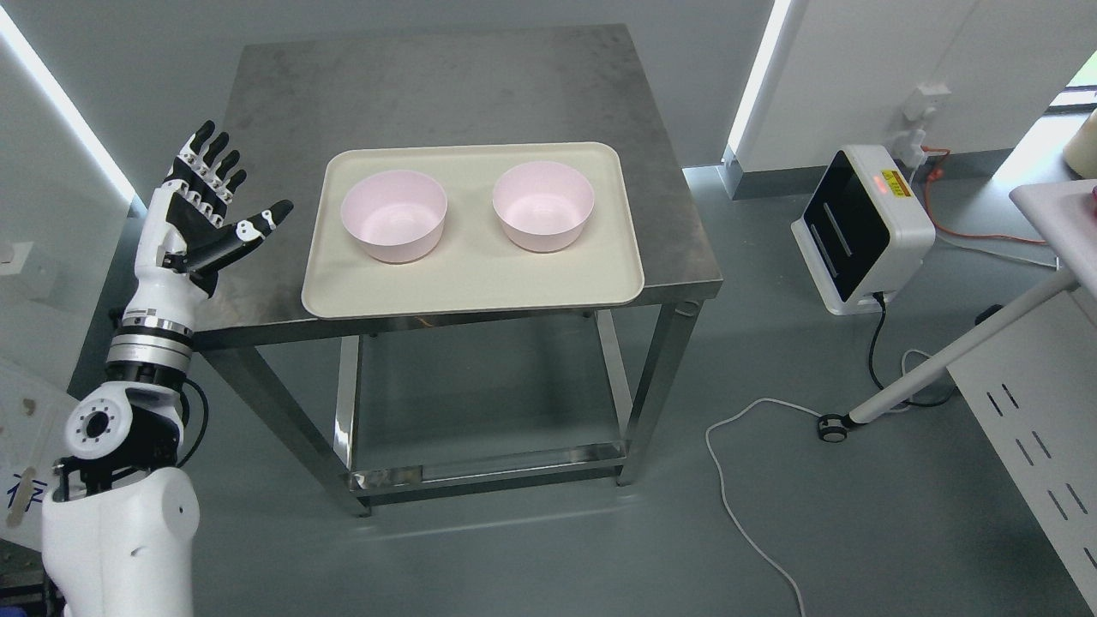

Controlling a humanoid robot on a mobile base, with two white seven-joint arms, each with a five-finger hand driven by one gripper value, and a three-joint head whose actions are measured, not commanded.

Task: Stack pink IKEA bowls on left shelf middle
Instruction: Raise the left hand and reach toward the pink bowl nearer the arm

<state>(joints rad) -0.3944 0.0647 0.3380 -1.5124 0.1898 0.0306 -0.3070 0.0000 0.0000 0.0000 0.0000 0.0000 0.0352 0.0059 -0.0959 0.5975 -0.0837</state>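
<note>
Steel table [257, 283], tray [471, 283], two bowls apart [394, 214]

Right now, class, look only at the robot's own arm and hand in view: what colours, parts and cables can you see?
Only the left arm shows. The left hand has black segmented fingers, a white-and-black thumb and a white palm shell. Below the wrist sit silver metal rings, then a black joint with a round white cap ringed with small holes, then a smooth white shell. A black cable loops beside the joint.
</note>
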